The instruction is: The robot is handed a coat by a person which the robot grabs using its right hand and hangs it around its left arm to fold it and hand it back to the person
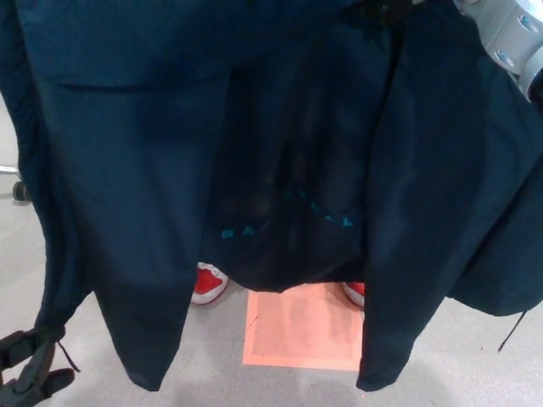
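**Coat before us, shoes and floor patch behind**

The coat [271,153] hangs right in front of us and fills the view from the top edge nearly to the bottom. Our right forearm [509,34] enters at the upper right corner, against the coat's right panel. Our left hand [30,373] sits at the bottom left, just beside the coat's left hem. Behind the coat, on the floor [458,356], a person's shoes [208,282] show under the middle hem. A floor patch [301,331] lies on our side of them, and a chair caster [21,191] stands at the far left edge.
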You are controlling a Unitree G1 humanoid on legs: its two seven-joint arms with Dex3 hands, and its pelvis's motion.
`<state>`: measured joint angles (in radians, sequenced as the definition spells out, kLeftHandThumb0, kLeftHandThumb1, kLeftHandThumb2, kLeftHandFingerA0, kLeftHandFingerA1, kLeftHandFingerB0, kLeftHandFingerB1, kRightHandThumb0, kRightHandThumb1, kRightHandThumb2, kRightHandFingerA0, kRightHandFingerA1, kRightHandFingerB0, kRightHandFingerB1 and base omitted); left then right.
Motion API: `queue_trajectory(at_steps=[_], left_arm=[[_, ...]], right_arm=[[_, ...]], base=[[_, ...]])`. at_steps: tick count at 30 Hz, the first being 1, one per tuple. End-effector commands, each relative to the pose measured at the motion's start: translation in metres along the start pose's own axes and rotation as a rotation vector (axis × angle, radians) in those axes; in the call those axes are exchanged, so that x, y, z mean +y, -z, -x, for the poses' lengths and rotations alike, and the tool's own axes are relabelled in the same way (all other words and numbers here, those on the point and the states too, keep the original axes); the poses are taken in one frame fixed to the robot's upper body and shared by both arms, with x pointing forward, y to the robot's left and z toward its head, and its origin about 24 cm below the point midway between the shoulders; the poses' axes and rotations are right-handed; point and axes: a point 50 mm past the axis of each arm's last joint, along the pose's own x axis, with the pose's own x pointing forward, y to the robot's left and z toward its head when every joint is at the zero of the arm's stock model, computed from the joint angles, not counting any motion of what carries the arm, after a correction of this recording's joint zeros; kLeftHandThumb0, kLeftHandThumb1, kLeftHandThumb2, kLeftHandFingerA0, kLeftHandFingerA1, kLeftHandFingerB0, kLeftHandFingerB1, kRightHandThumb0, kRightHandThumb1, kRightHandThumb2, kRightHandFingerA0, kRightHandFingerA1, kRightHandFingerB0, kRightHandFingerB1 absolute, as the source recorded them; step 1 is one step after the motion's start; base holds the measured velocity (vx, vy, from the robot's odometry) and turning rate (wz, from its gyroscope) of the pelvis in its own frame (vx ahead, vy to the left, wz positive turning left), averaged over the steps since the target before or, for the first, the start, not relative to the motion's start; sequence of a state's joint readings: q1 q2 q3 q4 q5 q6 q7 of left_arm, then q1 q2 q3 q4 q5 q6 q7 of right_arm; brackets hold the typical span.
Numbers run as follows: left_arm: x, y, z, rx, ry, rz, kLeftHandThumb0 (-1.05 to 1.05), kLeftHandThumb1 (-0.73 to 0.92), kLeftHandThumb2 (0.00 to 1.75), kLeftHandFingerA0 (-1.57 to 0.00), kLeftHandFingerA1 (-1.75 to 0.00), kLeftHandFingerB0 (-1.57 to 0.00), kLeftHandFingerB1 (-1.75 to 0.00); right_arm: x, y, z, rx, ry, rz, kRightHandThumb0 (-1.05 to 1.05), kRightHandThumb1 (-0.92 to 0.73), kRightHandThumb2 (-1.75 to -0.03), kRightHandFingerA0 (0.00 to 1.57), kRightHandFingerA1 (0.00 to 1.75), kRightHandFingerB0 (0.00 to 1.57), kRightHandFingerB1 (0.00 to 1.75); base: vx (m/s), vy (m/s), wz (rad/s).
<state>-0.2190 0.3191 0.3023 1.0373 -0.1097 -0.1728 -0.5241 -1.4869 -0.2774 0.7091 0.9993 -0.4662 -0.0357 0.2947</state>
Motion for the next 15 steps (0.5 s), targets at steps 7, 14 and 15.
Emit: queue_trajectory(at_steps=[7, 14, 15], left_arm=[[-0.008, -0.031, 0.037, -0.200, 0.348, -0.043, -0.64, 0.61, 0.99, -0.35, -0.54, -0.21, -0.47], [-0.029, -0.048, 0.048, -0.197, 0.621, -0.116, -0.62, 0.63, 0.99, -0.31, -0.54, -0.20, -0.48], [-0.031, -0.049, 0.048, -0.194, 0.660, -0.108, -0.60, 0.63, 0.99, -0.32, -0.55, -0.21, -0.49]], right_arm=[[-0.107, -0.054, 0.020, -0.196, 0.684, 0.019, -0.37, -0.89, -0.66, 0.88, 0.64, 0.79, 0.63], [-0.117, -0.065, 0.023, -0.211, 0.754, 0.145, -0.25, -0.69, -0.60, 0.93, 1.03, 0.87, 0.71], [-0.116, -0.068, 0.022, -0.211, 0.763, 0.172, -0.26, -0.62, -0.58, 0.95, 1.01, 0.84, 0.62]], base=[[0.00, 0.000, 0.00], [0.00, 0.000, 0.00], [0.00, 0.000, 0.00]])
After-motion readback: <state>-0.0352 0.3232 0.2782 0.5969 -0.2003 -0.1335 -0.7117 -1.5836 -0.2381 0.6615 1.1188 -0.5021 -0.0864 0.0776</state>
